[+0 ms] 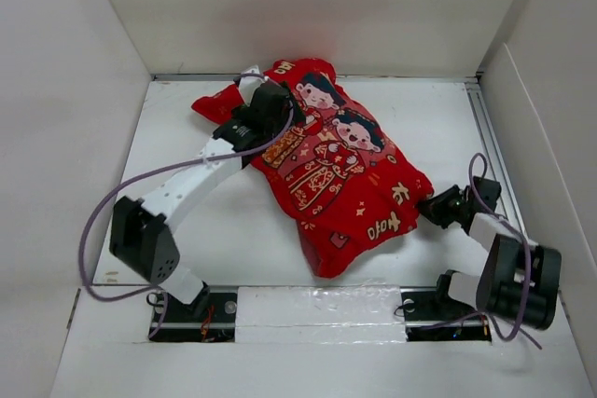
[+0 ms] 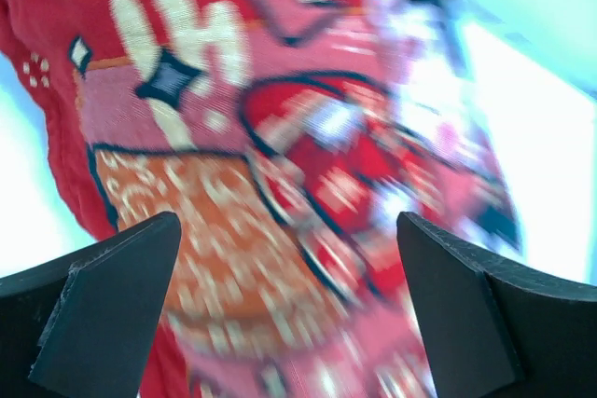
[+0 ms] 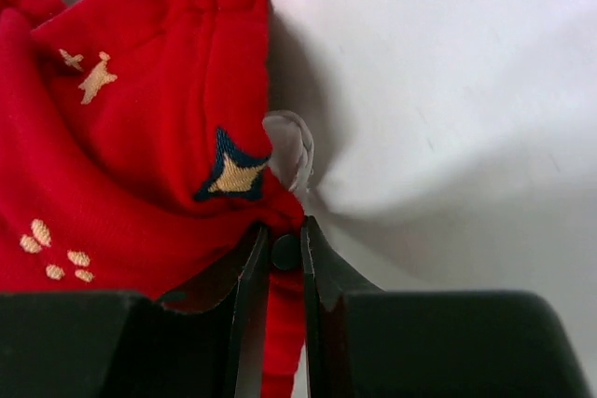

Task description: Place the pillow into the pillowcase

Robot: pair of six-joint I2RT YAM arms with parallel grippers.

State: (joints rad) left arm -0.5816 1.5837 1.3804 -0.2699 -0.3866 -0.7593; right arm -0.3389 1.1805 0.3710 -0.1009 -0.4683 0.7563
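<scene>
**One plump red case, one gripper spread above it, one gripper pinching its hem**

From the left, the left gripper (image 1: pixel 278 111) hung with jaws spread wide over the far-left end of the single pillowcase (image 1: pixel 340 174). The case lay slantwise from the far edge of the tabletop (image 1: pixel 187 216) towards its near-right corner. It looked stuffed, so the one pillow was probably inside, though I could see no white clearly. It seemed soft, light and floppy, best held by its hems and corners. The right gripper (image 3: pixel 284 251) had its jaws nipped narrowly on the near-right hem.
</scene>
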